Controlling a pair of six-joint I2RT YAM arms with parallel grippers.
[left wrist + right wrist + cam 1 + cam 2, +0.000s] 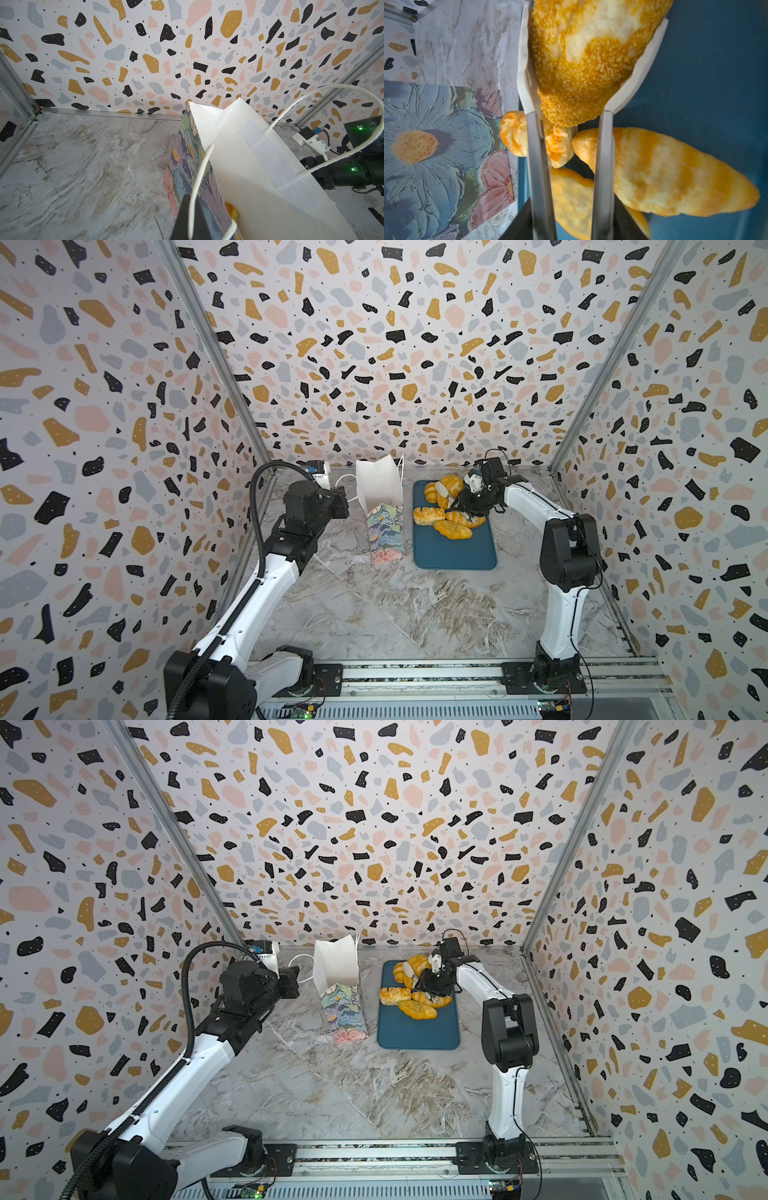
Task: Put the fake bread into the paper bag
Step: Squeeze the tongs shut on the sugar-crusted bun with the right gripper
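Note:
The paper bag stands upright left of the tray, its white inside showing above a floral front. My left gripper is shut on one of its white cord handles and holds it out to the left; in both top views this gripper sits beside the bag. An orange bread shows inside the bag. My right gripper has long tong fingers with white tips closed against both sides of the big crumbed loaf.
Several more breads lie on the dark-blue tray: a rectangular pastry, a striped roll and an oblong loaf. A white device at the back left is mounted on my left arm's wrist. Patterned walls close in three sides of the marble tabletop.

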